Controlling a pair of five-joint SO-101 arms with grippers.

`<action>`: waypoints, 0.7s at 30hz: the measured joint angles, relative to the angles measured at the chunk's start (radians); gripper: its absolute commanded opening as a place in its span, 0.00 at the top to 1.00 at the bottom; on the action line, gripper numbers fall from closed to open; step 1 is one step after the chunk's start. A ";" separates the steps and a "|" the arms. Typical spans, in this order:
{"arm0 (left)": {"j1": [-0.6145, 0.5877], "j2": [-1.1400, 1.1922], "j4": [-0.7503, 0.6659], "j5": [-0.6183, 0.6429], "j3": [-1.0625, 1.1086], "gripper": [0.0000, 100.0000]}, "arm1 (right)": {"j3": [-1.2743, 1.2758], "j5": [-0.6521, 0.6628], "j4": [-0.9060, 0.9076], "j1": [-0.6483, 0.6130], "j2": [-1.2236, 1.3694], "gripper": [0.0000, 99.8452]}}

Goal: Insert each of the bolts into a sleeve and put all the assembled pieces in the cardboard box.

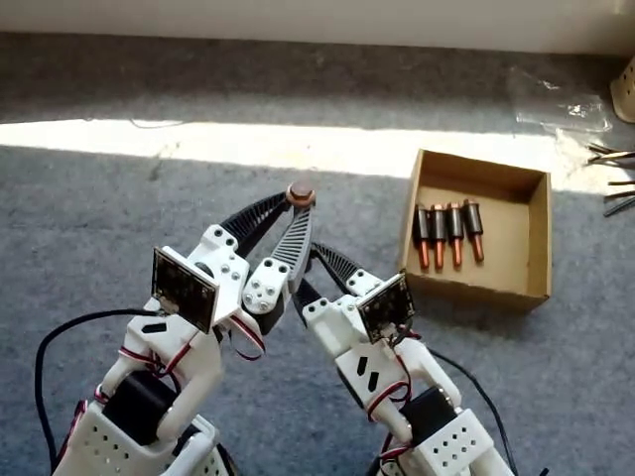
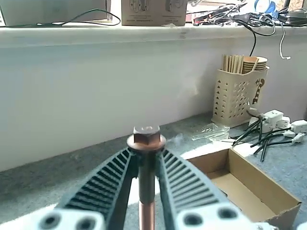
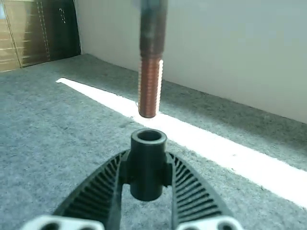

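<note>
Looks like a makeshift home lab or hobby workroom. Grey-carpeted bench, backed by a plain white wall. Out at two o'clock in the high view, a cream perforated holder stuffed with wooden sticks, white plug adaptors and black cables just beside it. Above the wall, a ledge cluttered with cardboard cartons and tangled wires.

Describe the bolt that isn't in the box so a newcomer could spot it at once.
Find the cardboard box on the grey carpet; beside it, the left tool grips a copper bolt upright, hex head on top. Unlike the four sleeved bolts lying in the box, it is bare and held in the air.
</note>
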 measured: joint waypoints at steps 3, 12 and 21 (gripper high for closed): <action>0.002 -0.003 -0.023 -0.002 0.020 1.00 | 0.000 0.000 0.000 0.000 0.000 1.00; 0.003 -0.017 -0.028 -0.002 0.054 1.00 | 0.000 0.000 0.000 0.000 0.000 1.00; 0.003 -0.017 -0.028 -0.002 0.060 1.00 | 0.000 0.000 0.000 0.000 0.000 1.00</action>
